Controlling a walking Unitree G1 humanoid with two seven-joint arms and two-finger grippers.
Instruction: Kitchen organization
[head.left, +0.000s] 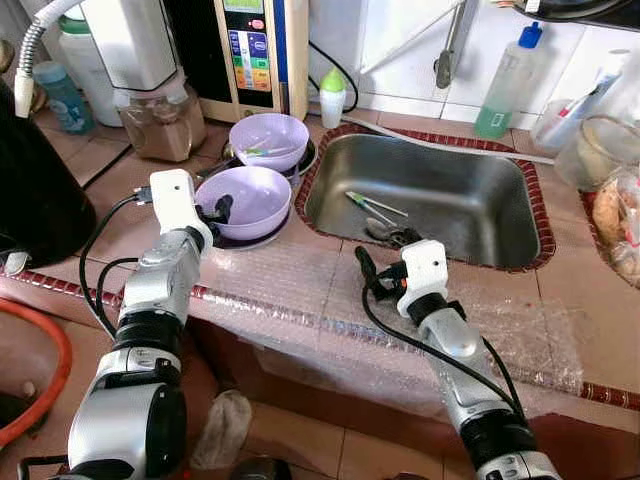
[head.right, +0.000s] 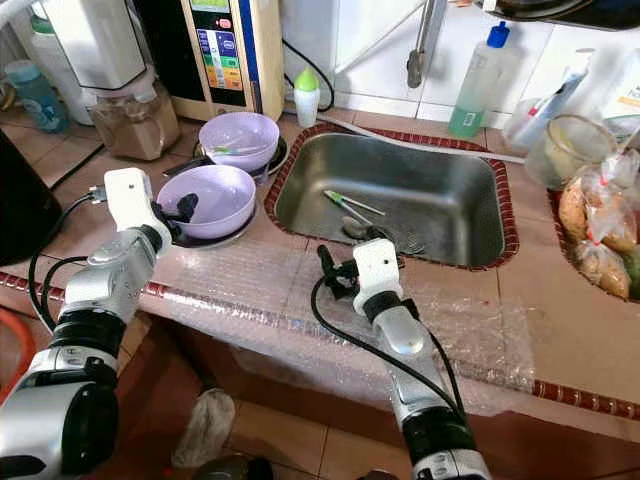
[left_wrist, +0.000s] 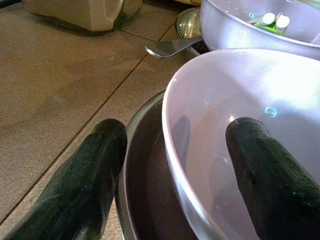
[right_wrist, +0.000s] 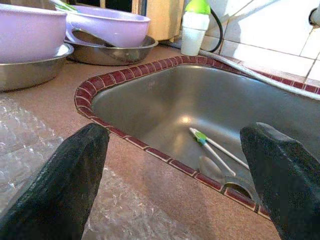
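Note:
A purple bowl (head.left: 262, 190) sits in a steel dish (left_wrist: 142, 170) on the counter, left of the sink (head.left: 470, 205). My left gripper (head.left: 217, 210) is open and straddles the bowl's near rim, one finger inside the bowl (left_wrist: 235, 95) and the other outside. Behind it, a second purple bowl (head.left: 268, 140) holds green and white utensils. A green-handled utensil pair (head.left: 372, 205) and a spoon (head.left: 380, 230) lie in the sink. My right gripper (head.left: 372, 275) hovers open over the counter at the sink's front edge, holding nothing.
Bubble wrap (head.left: 300, 290) covers the counter's front strip. A blender (head.left: 150, 70) and a water purifier (head.left: 255, 50) stand at the back left. A small green-capped bottle (head.left: 332, 95), a soap bottle (head.left: 505, 85), a glass jar (head.left: 595, 150) and bagged food (head.left: 615, 215) are nearby.

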